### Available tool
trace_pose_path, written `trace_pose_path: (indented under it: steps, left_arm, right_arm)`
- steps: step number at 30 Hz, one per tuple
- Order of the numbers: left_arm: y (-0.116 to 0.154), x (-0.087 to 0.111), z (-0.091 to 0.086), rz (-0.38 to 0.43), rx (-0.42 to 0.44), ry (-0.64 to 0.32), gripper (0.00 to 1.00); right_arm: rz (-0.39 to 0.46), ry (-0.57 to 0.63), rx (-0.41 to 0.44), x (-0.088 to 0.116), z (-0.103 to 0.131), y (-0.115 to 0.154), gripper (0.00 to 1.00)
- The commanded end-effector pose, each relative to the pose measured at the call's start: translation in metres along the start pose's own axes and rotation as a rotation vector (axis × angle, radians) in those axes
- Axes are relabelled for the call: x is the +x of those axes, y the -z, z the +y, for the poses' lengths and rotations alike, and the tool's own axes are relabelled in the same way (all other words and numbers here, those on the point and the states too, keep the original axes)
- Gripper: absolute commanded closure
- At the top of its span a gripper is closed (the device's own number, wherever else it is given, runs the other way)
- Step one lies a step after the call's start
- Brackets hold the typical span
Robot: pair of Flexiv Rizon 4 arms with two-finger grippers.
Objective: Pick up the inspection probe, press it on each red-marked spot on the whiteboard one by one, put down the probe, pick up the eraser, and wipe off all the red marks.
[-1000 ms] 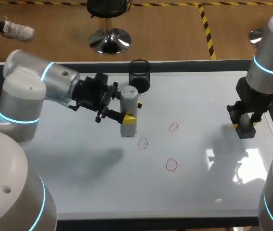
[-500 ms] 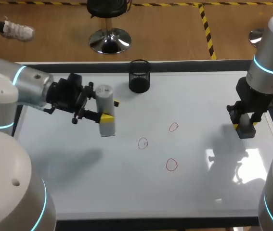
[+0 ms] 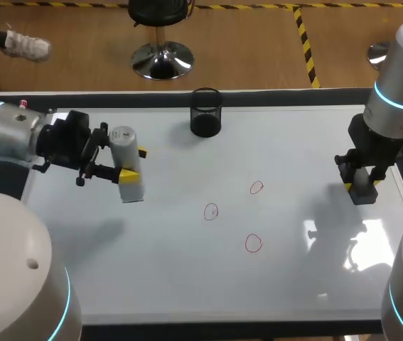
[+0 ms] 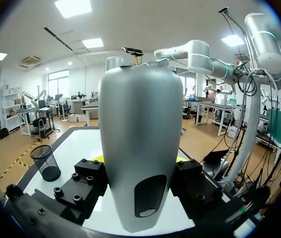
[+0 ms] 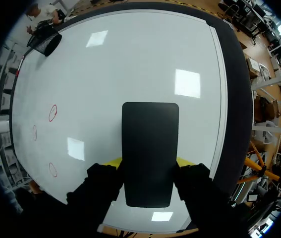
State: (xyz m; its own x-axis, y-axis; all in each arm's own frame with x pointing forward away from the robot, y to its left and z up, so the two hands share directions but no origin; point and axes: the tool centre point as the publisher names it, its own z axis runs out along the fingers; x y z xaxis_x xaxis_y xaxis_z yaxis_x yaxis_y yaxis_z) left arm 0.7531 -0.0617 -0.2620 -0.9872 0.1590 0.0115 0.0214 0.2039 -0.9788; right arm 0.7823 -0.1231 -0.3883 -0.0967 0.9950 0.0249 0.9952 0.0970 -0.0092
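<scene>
Across the table lies the whiteboard (image 3: 187, 284), taking up nearly the whole top; the left arm (image 3: 9, 135) comes in low over its left edge, and the right arm (image 3: 400, 85) stands upright over its right edge; the left gripper (image 3: 131, 163) pinches the inspection probe (image 3: 124, 141) from two sides, one yellow tip on each flank; the probe, a grey rounded cylinder, is held roughly upright over the left part of the board, well apart from the marks, its shadow falling separately on the surface; the right gripper (image 3: 362, 186) points straight down, fingers clamped on the dark rectangular eraser (image 3: 363, 193) close to the board's right edge; whether the eraser touches the surface cannot be told; a black mesh cup (image 3: 205, 112) stands at the far edge, near the middle; three red marks are noted mid-board, unwiped: far one (image 3: 256, 187), left one (image 3: 211, 211), near one (image 3: 253, 243).
</scene>
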Motion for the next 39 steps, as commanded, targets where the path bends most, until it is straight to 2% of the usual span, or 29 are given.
trace_pose_path:
  steps: [1,17,39]
  left_arm:
    - [0.01,0.002,0.004,-0.002,0.008,-0.002,1.0]
    - [0.047,0.01,0.017,-0.049,0.014,-0.002,1.0]
    - [0.056,0.012,0.018,-0.052,0.011,-0.013,1.0]
  right_arm:
    - [0.001,0.001,0.0,-0.001,-0.001,0.001,1.0]
    - [0.001,0.001,0.0,-0.001,-0.001,0.001,1.0]
    - [0.001,0.001,0.0,-0.001,-0.001,0.001,1.0]
